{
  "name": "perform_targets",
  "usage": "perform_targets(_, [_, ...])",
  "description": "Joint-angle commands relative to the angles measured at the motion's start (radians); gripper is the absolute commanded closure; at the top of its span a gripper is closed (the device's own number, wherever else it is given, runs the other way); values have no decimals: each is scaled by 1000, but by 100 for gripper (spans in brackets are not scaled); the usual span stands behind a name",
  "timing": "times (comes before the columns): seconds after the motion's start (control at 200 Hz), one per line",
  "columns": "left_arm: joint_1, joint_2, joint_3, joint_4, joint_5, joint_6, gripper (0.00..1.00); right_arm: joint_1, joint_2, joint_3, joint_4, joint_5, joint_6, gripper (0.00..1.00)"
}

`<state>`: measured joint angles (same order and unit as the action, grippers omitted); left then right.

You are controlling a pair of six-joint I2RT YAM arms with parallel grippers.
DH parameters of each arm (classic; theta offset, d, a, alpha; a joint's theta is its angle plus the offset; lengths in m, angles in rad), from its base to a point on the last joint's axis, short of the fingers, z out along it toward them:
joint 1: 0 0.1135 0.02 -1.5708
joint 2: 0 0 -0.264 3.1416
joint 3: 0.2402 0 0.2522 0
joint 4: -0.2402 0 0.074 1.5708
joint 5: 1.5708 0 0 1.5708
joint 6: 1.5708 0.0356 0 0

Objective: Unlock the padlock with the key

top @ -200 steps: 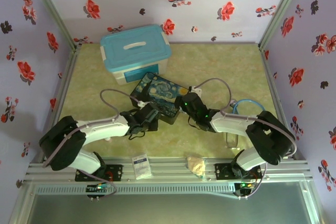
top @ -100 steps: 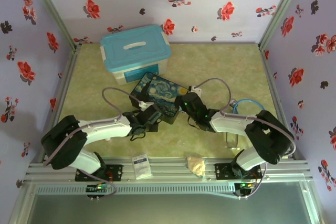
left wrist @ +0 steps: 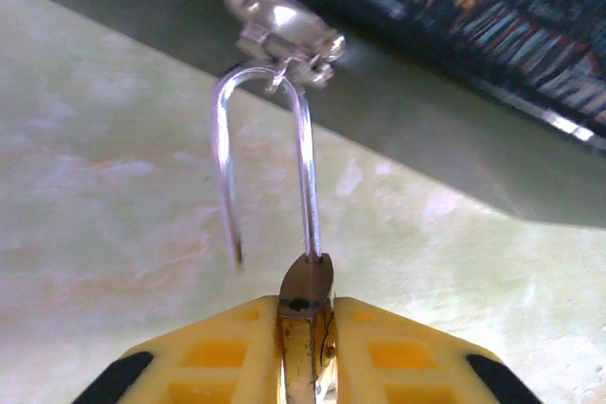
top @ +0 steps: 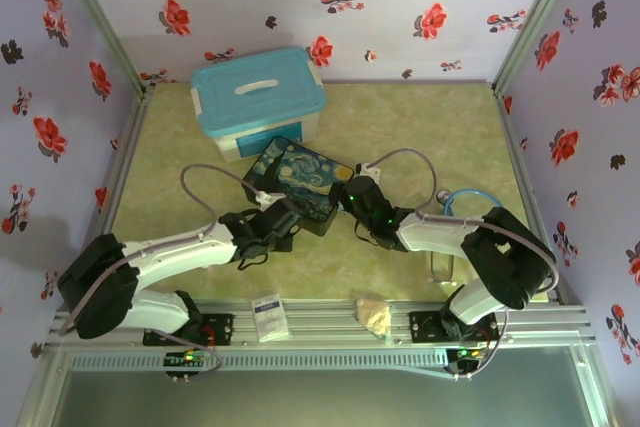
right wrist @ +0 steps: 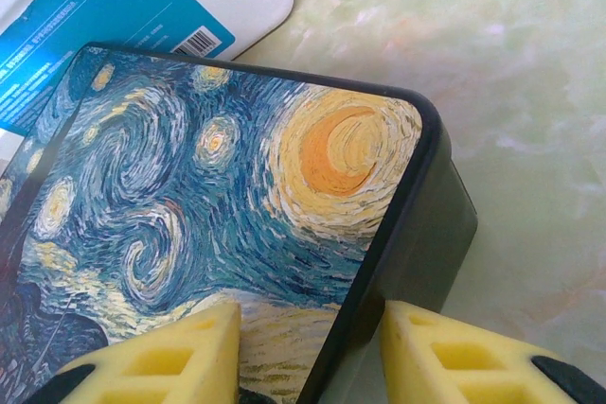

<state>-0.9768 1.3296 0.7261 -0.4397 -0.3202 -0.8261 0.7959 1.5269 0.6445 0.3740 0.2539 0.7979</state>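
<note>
Top external: painted box (top: pixel 297 173) on the tabletop (top: pixel 430 127), plastic tub (top: pixel 258 97) crowding at eleven o'clock. Left wrist: left fingers (left wrist: pixel 218 357) clamp the padlock (left wrist: pixel 305 295); shackle (left wrist: pixel 305 177) looks sprung, one leg free, so we only need it unhooked from the clasp (left wrist: pixel 284 33) at twelve. Right wrist: right fingers (right wrist: pixel 180 357) straddle the box corner; grip unclear.

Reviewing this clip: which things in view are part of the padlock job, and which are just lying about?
In the job: padlock, clamped in the left gripper, its shackle hooked through the clasp of the painted box; right gripper gripping the box's corner.

Lying about: blue-lidded tub; white packet; crumpled beige scrap.
</note>
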Motion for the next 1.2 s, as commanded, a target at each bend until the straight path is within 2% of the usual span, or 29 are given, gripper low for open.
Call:
perform_targets(0.0, [6, 23, 12, -93, -55, 63, 76, -16, 50, -13, -133, -5, -6, 60])
perform_targets(0.125, [1, 86, 31, -87, -55, 63, 76, -18, 55, -10, -132, -17, -6, 60])
perform_targets(0.245, [-8, 65, 7, -35, -44, 45, 75, -17, 45, -21, -132, -13, -6, 60])
perform_targets(0.355, [-8, 16, 1, -31, -47, 50, 62, -19, 35, -25, -136, -7, -17, 60])
perform_targets(0.515, [-4, -10, -16, -18, -43, 67, 60, -29, 27, -19, -145, -10, -25, 60])
perform_targets(0.595, [16, 7, -38, 9, -24, 83, 46, -30, 27, -17, -143, -13, -26, 60])
perform_targets(0.64, [25, 5, -66, 61, -14, 118, 43, -31, 28, -17, -142, -19, -29, 60])
perform_targets(0.81, [59, -72, -150, 223, 89, 253, 38, -31, 24, -26, -136, -28, -32, 60])
perform_targets(0.885, [108, -97, -200, 292, 152, 289, 37, -33, 23, -35, -125, -28, -33, 60])
perform_targets(0.975, [162, -127, -235, 318, 204, 333, 37, -32, 23, -41, -122, -32, -31, 60])
perform_targets(1.075, [192, -143, -260, 372, 326, 374, 38, -32, 25, -47, -114, -36, -31, 60])
perform_targets(1.195, [198, -94, -254, 372, 340, 431, 38, -32, 33, -47, -104, -39, -32, 61])
